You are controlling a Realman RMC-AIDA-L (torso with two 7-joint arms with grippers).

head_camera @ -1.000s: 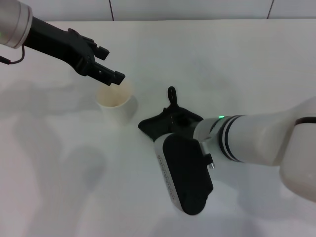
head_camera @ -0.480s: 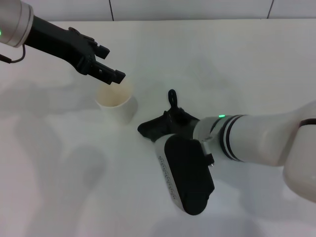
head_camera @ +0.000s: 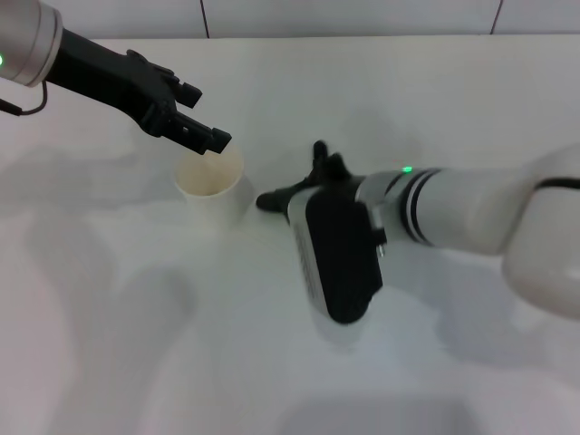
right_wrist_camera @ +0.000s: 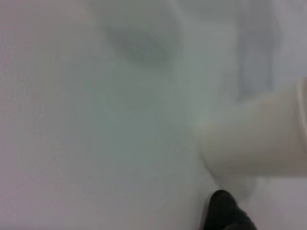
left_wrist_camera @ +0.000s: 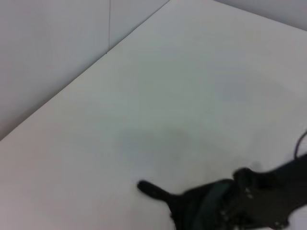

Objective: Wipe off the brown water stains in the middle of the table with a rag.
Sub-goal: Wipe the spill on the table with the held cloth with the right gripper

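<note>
Since the earlier frame, right gripper (head_camera: 313, 186), grip unseen, has swept the dark charcoal soft rag (head_camera: 288, 193) toward the back of the table; wiping underway, stain hidden; left gripper (head_camera: 201, 136) hovers open above cup.

A lab-like test space is suggested: a bare white worktop (head_camera: 435, 109) is backed by plain pale wall panels (head_camera: 344, 16) divided by thin seams.

Left gripper (head_camera: 217, 145) over white cup (head_camera: 212, 188), right arm pressing rag (head_camera: 276, 197) (mostly hidden) onto table (head_camera: 109, 299)
</note>
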